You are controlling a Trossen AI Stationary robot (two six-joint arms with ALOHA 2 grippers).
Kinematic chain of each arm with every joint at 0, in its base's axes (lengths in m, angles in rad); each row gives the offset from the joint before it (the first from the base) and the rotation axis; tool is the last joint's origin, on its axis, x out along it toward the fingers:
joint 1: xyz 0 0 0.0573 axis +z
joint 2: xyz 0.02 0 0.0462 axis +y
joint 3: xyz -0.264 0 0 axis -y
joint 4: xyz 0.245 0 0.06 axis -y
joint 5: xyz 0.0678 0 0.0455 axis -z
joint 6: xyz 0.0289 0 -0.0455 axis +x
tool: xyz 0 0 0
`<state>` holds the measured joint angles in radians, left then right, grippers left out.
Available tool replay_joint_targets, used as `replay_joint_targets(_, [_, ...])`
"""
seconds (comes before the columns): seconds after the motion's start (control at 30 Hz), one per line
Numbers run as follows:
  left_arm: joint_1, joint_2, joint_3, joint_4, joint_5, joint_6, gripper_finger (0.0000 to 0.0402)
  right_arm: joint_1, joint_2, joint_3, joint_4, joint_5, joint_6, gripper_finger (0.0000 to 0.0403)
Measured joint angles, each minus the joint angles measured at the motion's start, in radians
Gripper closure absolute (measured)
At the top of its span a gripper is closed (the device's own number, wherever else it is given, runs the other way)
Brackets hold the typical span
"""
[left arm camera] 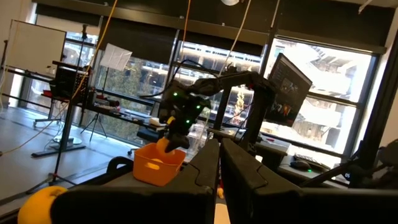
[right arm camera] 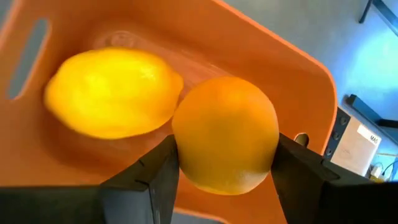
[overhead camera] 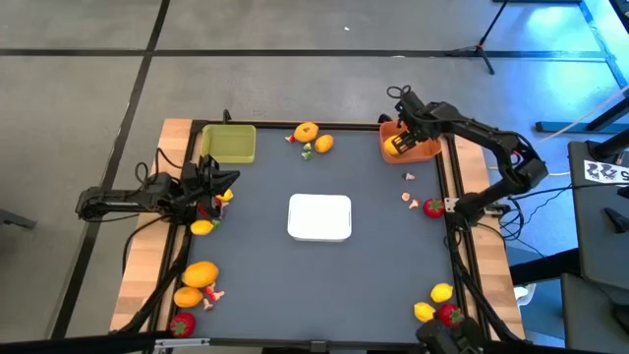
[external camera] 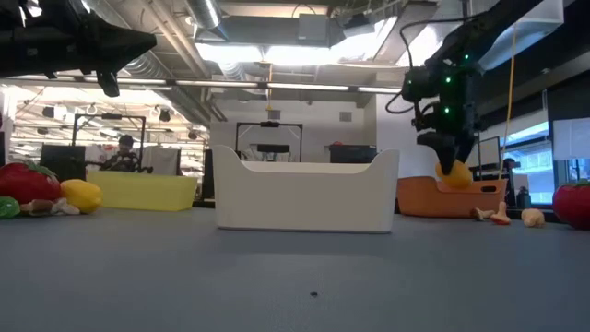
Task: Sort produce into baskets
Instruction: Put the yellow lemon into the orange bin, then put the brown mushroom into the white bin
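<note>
Currently: right gripper (right arm camera: 227,168) grasping an orange fruit (right arm camera: 225,134) directly over the orange basket (right arm camera: 298,74).

Between the jaws sits the orange fruit, pinched on both flanks; just beyond them a yellow lemon (right arm camera: 112,92) lies on the basket floor. Risk, in my judgement: released from this height, the fruit may strike the lemon and bounce or roll out over the basket's low wall. Left gripper (overhead camera: 218,187) waits near the yellow-green basket (overhead camera: 228,145), jaws clenched with nothing between them. Loose produce lies scattered elsewhere on the table (overhead camera: 373,285), some of it below the left gripper.
</note>
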<state>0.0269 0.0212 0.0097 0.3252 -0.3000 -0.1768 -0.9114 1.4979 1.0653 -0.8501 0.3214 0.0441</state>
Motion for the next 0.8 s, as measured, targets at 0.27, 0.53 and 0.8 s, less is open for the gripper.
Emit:
replay_joint_targets(0.27, [0.0,0.0,0.0,0.0,0.0,0.0,0.0389,-0.015,0.046,0.0,0.04,0.029,-0.014,0.0192])
replay_joint_targets(0.53, [0.0,0.0,0.0,0.0,0.0,0.0,0.0389,-0.012,0.052,0.0,0.038,0.052,-0.03,0.0119])
replay_joint_targets(0.8, [0.0,0.0,0.0,0.0,0.0,0.0,0.0389,0.036,0.0,-0.001,-0.045,0.041,-0.037,0.0084])
